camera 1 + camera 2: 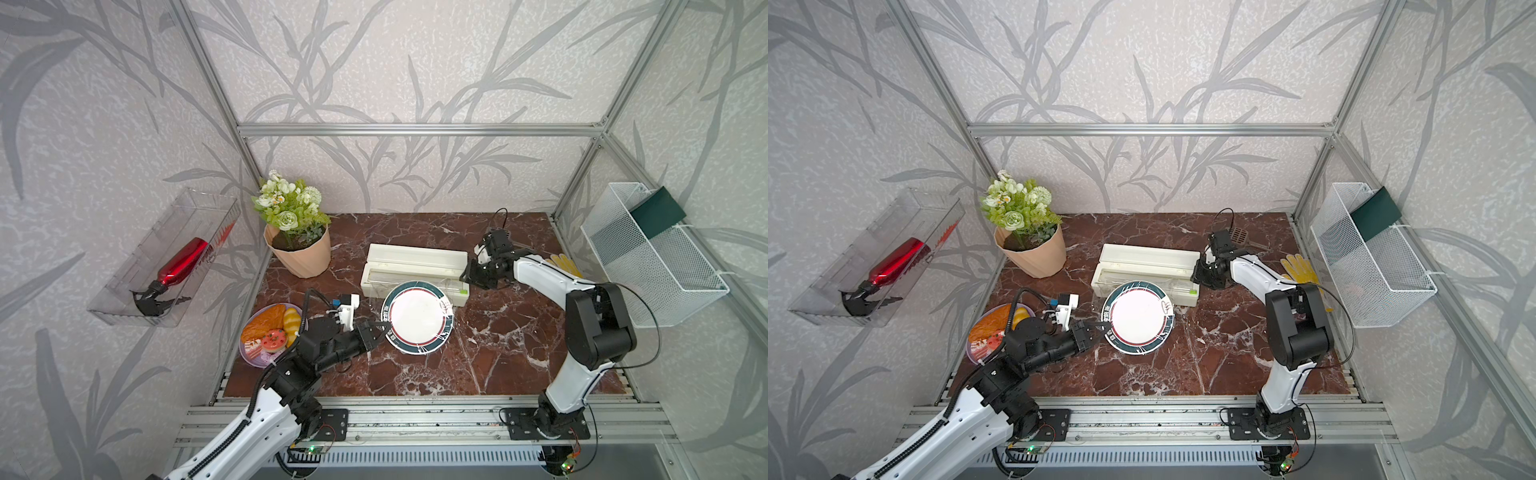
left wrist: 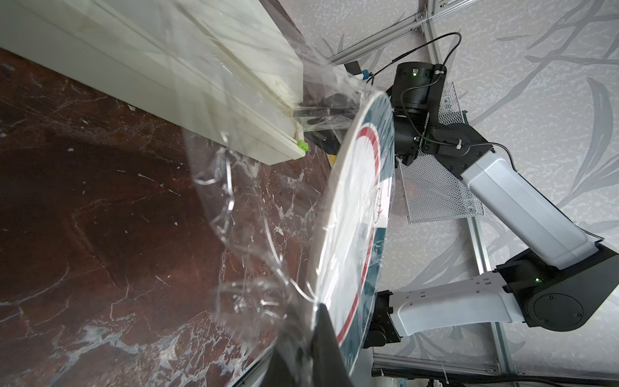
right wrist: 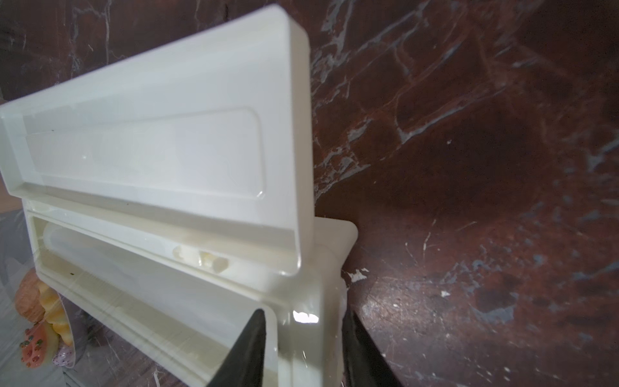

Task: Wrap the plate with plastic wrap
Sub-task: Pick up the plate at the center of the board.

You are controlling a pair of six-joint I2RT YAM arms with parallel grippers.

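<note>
Pinching the near-left rim of the round white plate (image 1: 417, 318) with the dark green band and thin red ring, the left gripper (image 1: 379, 327) is closed tight on it, its black fingers (image 2: 323, 338) meeting at the plate's edge. Just left of that arm sits a purple plate of toy bread and cake (image 1: 249, 357) on the red-brown marble tabletop (image 1: 498, 353).

The green-rimmed plate lies mid-table, and in both top views its far edge overlaps the front of the long cream-white plastic dispenser box (image 1: 409, 259). Thin, glossy transparent plastic wrap (image 2: 254, 234) runs from the box's front slot across the plate's face and bunches in wrinkles under the rim near the left fingers.

The box's lid (image 3: 150, 150) stands raised. At the box's right end, the right gripper (image 3: 303, 311) has its two dark fingers (image 3: 248, 348) apart, one on each side of the end wall; whether they press on it cannot be told.

Farther back on the left stands a peach ribbed pot of white and green flowers (image 1: 299, 253).
</note>
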